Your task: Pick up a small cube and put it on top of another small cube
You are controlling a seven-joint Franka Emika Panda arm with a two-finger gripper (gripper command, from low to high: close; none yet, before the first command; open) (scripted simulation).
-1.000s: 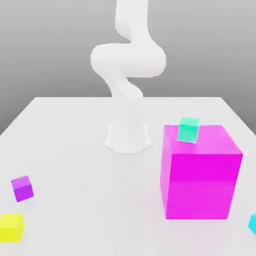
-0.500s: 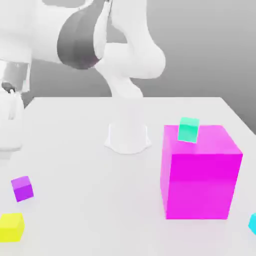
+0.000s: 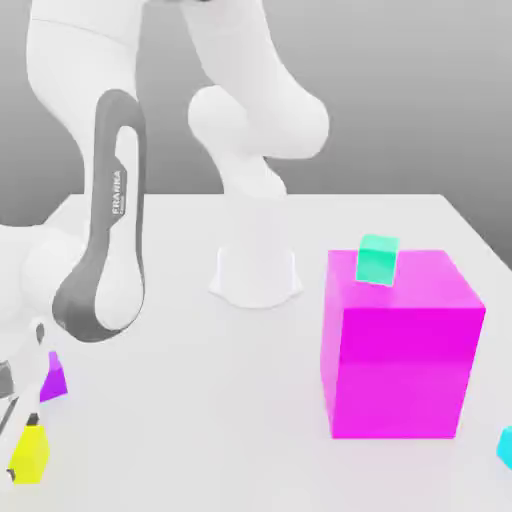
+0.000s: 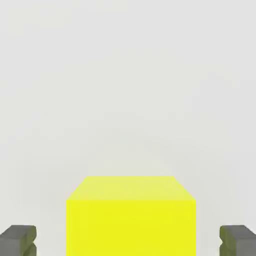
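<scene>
Hand view: the tool (image 4: 128, 241) is wide open, its two fingers (image 4: 21, 240) standing well apart on opposite sides of the yellow cube (image 4: 131, 227). A strip of pale surface shows between the cube and each finger, so neither one touches it, and the tool has hold of nothing. One face of the yellow cube lies square to the camera, with a paler face beyond it.

In the exterior view, the yellow cube sits on the white table (image 3: 230, 400) at the lower left of the frame, partly covered by the tool. The purple cube (image 3: 54, 382) rests on the table just above it in the frame, also partly hidden, here by the arm (image 3: 118, 215). The arm reaches from its base (image 3: 256, 275), near the middle of the frame, across the top and down the left side, where the dark band on it carries the FRANKA lettering.

Right of centre stands the large magenta block (image 3: 403, 370), upright on the table. A small green cube (image 3: 377, 261) rests on its top, near the block's upper left. The cyan cube (image 3: 507, 447) is at the lower right, cut off by the frame's edge.
</scene>
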